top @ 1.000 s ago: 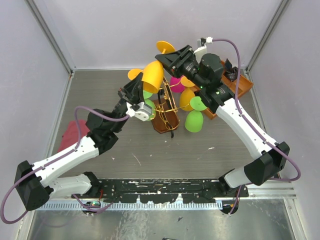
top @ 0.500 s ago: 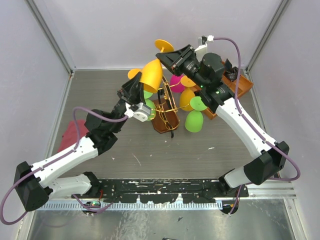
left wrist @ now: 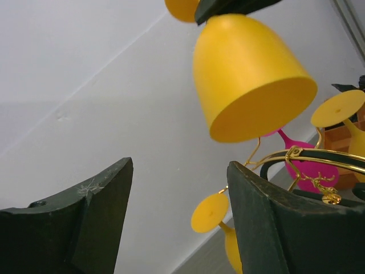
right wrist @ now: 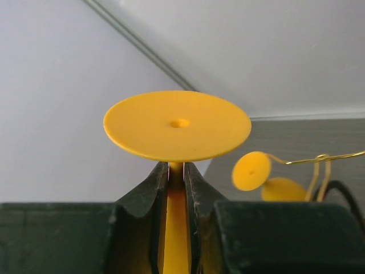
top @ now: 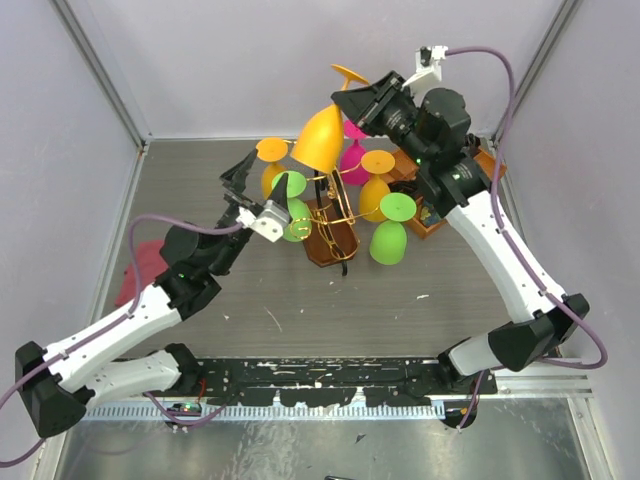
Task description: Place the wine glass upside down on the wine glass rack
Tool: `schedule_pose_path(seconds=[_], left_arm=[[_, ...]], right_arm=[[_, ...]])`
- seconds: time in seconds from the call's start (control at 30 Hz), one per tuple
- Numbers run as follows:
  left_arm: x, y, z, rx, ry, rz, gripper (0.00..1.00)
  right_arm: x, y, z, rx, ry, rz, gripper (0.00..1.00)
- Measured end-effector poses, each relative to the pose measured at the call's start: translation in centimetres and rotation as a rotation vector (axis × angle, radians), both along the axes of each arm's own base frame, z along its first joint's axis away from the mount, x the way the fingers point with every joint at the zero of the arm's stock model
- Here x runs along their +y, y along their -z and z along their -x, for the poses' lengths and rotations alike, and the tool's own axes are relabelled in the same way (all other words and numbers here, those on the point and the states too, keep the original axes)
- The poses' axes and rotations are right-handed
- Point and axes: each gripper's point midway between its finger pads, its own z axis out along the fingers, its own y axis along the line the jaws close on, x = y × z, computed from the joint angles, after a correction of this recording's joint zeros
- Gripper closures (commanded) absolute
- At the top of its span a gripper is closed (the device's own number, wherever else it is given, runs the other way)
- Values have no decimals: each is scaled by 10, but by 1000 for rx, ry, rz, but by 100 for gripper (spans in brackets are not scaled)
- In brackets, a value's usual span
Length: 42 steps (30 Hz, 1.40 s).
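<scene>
right end effector [top: 358,97] is clenched on the wine glass [top: 320,138] stem, just under the foot. Right wrist view: both fingers [right wrist: 142,194] pinch the stem, foot disc directly above the fingertips.

The glass is inverted and tilted, foot up and away from the wine glass rack [top: 327,243], open bowl mouth angled down toward it. It is held in the air over the rack's top, toward its far side, not on any wire arm. Left wrist view: the bowl rim is clear of the gold wire loop below it, no contact.

left end effector [top: 241,186] is released, fingers wide apart with nothing between them. It sits left of the rack, pointing up at the bowl and apart from it.

Around the rack:
- green glass [top: 293,215], just left, close to the left wrist
- second green glass [top: 388,240], right of the rack base
- yellow glass [top: 374,195], right, a bit further back
- pink glass [top: 352,162], behind
- orange-yellow glass [top: 271,149], back-left

All five sit foot-up. I can't tell from the top view which hang on wire arms and which stand on the bench [top: 300,300].

orange tray [top: 435,222] is right of the rack, mostly hidden by the right arm. pink cloth [top: 135,275] lies well left of the rack, at the bench edge.
</scene>
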Motion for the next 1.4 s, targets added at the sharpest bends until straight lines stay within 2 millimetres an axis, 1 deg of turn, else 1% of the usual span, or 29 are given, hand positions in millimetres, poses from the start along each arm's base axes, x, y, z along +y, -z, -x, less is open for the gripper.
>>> schedule_pose_path(seconds=[0.07, 0.13, 0.2, 0.23, 0.27, 0.33, 0.4, 0.47, 0.53, 0.6, 0.63, 0.7, 0.73, 0.77, 0.8, 0.83, 0.9, 0.93, 0.97, 1.03, 1.1, 1.2, 1.27, 1.4], left_arm=[[4, 6, -1, 49, -7, 13, 22], [8, 14, -5, 109, -34, 26, 20], [11, 21, -16, 183, -78, 40, 20], [12, 21, -23, 223, -102, 52, 20], [13, 20, -32, 265, -123, 68, 21], [23, 14, -52, 331, -170, 121, 22], [43, 8, -73, 396, -223, 199, 22], [59, 4, -85, 433, -263, 252, 22], [71, -3, -97, 468, -295, 301, 21], [73, -8, -107, 498, -309, 333, 21], [72, -9, -112, 515, -313, 344, 21], [71, -3, -120, 550, -324, 351, 21], [71, 4, -124, 572, -333, 351, 21], [71, 10, -126, 590, -340, 347, 21], [72, 17, -128, 610, -349, 343, 21], [73, 22, -129, 627, -358, 339, 22], [76, 28, -130, 645, -371, 339, 22], [78, 28, -131, 646, -374, 343, 22], [80, 28, -131, 646, -378, 348, 22], [84, 28, -130, 645, -383, 358, 22], [87, 29, -129, 646, -388, 362, 22], [89, 29, -128, 645, -392, 366, 23], [91, 30, -128, 647, -395, 366, 23], [92, 32, -127, 648, -399, 368, 23]], right_arm=[[-11, -3, -1, -39, 49, 75, 99], [-21, -4, 2, -76, 86, 153, 99], [-31, -3, 10, -105, 105, 222, 99], [-36, -3, 16, -121, 113, 261, 99], [-40, -2, 23, -139, 118, 297, 99], [-50, 2, 39, -170, 131, 363, 99], [-56, 10, 59, -192, 127, 428, 99], [-58, 18, 78, -211, 116, 484, 99], [-54, 27, 98, -232, 90, 538, 99], [-42, 41, 118, -251, 49, 594, 99], [-36, 48, 125, -255, 34, 617, 99], [-19, 72, 141, -263, -10, 686, 99], [-9, 88, 149, -264, -33, 730, 99], [-4, 101, 153, -262, -48, 765, 99], [2, 118, 158, -260, -62, 805, 99], [5, 135, 161, -255, -71, 847, 99], [5, 159, 163, -243, -71, 899, 99], [2, 170, 163, -236, -63, 923, 99], [-2, 176, 162, -232, -49, 936, 99], [-10, 182, 161, -233, -19, 946, 99], [-15, 177, 158, -249, 26, 912, 99], [-19, 174, 155, -274, 72, 871, 99], [-18, 177, 152, -290, 91, 857, 99], [-6, 190, 146, -304, 91, 867, 99]])
